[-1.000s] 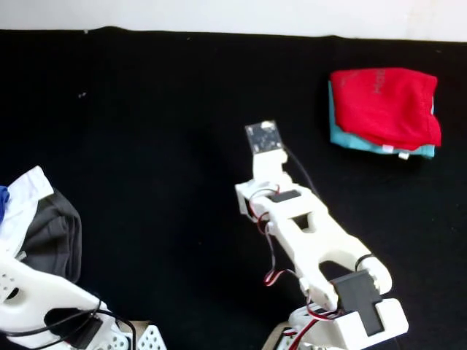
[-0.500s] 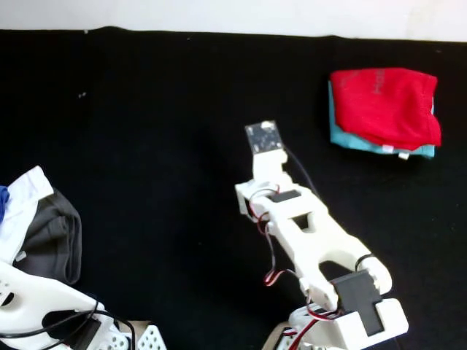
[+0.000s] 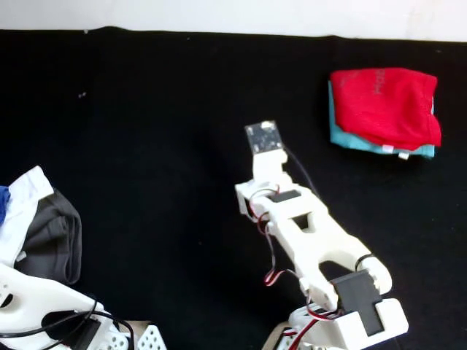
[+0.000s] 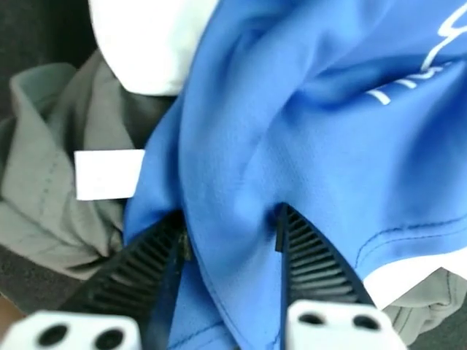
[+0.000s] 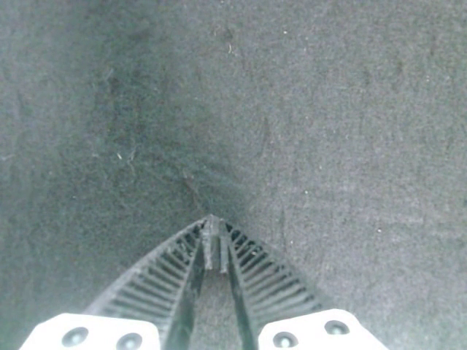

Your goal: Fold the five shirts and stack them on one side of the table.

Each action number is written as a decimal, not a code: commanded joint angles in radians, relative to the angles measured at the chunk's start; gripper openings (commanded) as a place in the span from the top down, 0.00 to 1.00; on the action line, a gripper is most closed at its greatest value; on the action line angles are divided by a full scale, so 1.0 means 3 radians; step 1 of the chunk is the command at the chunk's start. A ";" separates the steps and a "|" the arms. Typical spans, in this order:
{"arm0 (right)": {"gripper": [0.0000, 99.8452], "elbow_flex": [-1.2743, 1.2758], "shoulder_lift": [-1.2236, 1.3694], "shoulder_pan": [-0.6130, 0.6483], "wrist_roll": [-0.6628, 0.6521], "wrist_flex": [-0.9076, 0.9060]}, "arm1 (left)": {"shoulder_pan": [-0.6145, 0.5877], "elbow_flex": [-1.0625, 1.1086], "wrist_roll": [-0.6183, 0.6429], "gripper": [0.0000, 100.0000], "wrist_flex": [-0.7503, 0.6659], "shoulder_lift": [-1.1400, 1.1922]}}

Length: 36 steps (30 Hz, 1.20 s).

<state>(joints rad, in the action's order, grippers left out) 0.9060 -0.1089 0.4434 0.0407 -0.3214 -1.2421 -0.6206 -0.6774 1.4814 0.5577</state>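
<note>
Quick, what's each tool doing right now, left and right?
Left tool: closed on the blue shirt.
Right tool: closed, empty.

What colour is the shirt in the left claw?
The shirt is blue, with some white print; the left wrist view shows it best.

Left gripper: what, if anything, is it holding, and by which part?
The left gripper holds the blue shirt by a bunched fold of cloth near a stitched edge.

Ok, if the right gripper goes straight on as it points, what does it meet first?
Probably the bare black table cover: the shut right gripper points at it with nothing in between, though the gap is hard to judge.
</note>
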 commanded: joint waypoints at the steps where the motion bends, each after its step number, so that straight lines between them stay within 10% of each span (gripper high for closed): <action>1: 0.99 -0.0003 -0.0105 0.0028 0.0005 0.0054 | 0.0151 -0.0008 -0.0010 1.00 -0.0015 -0.0023; 12: 0.99 -0.0003 -0.0105 0.0028 0.0005 0.0054 | 0.0862 -0.0545 0.0368 0.99 0.0496 -0.0381; 36: 0.99 -0.0018 -0.0120 -0.0253 0.0389 0.0054 | 0.3961 -0.0867 0.1120 0.99 0.0885 -0.1460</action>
<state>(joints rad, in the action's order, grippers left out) 0.9060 -0.1089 0.4173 0.0852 -0.3214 -0.1757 -0.8431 -0.3705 1.7438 0.1956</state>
